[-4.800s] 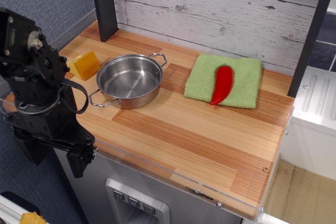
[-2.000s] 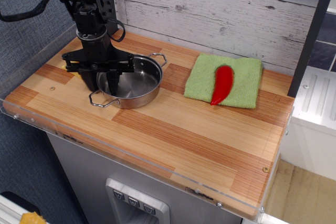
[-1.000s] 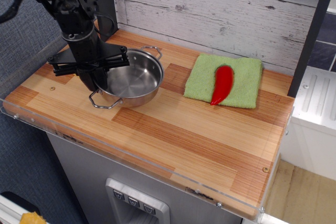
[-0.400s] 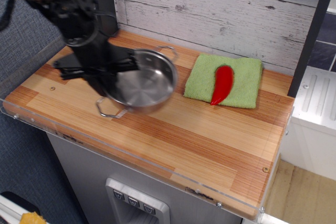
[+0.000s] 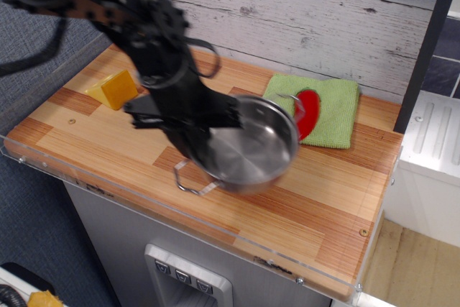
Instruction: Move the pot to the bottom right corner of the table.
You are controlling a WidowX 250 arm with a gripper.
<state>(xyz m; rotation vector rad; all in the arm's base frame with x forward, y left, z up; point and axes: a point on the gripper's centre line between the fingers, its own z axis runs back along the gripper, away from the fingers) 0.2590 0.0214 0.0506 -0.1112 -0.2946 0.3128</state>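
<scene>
Shallow round shiny stainless-steel pot (image 5: 251,150) sits mid-table, its image motion-blurred; appears lifted or tilted, rim toward the camera's right, though whether its base clears the wood cannot be told. Black robot gripper (image 5: 188,121) is at the pot's left rim, fingers closed on the pot wall there, one reaching down inside the bowl as far as the blur allows. One wire loop handle (image 5: 188,178) points toward the front edge, the other (image 5: 290,100) toward the back, overlapping the near corner of the square green cloth (image 5: 318,109) in this view. A red chilli pepper (image 5: 310,113) lies on that cloth, partly hidden behind the pot's far rim. A yellow wedge-shaped block (image 5: 115,89) rests well apart at the back left. The rectangular table of striped light and reddish wood planks (image 5: 316,206) has bare surface from the pot out to its front right corner, near the clear plastic edge. Key relation: the pot hangs to the right of the fingers, so it leads the travel, and the goal corner lies further right and toward the front. Judgement: carry roughly halfway done; remaining move runs diagonally front-right. Risk: a one-sided rim grip lets the pot swing, and its far handle could snag the cloth or pepper.
</scene>
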